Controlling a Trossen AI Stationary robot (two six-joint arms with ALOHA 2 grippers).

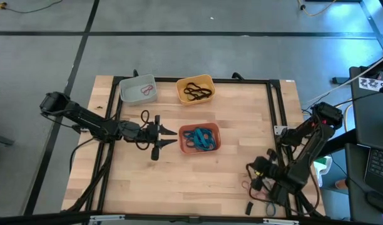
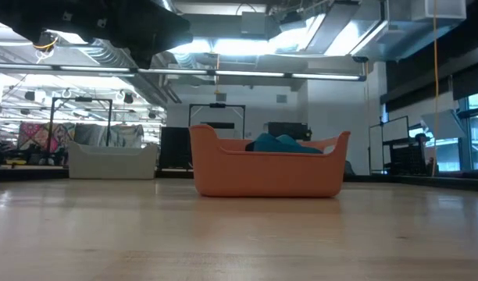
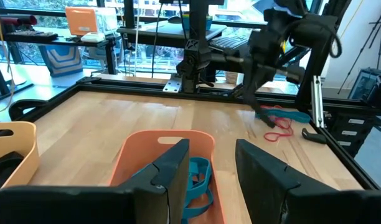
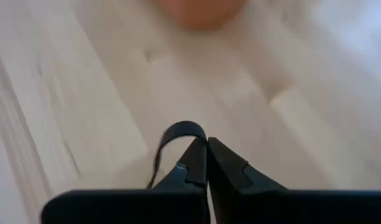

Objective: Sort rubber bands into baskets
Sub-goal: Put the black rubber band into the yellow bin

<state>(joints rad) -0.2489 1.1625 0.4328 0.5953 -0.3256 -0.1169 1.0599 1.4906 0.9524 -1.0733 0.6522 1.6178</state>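
Observation:
The salmon-red basket (image 1: 199, 139) holds blue rubber bands (image 3: 200, 174). The yellow-orange basket (image 1: 195, 89) holds black bands. The grey-white basket (image 1: 138, 89) holds a red band. My left gripper (image 1: 161, 139) is open and empty just left of the salmon-red basket (image 3: 162, 155). My right gripper (image 1: 253, 170) is low over the table's near right part, shut on a black rubber band (image 4: 178, 134). Loose red and teal bands (image 3: 281, 121) lie on the wood by it. My right gripper pinches the thin black band between its two fingertips (image 4: 200, 152). A small loop of the band (image 4: 184, 127) stands out past the tips, and a strand (image 4: 156, 165) runs back along one finger's side. The fingers slant down toward the table.
A black frame rail (image 1: 276, 106) runs along the table's right side. Loose bands and cables (image 1: 257, 190) lie near the front right corner. Bare wood (image 1: 198, 181) lies in front of the salmon-red basket.

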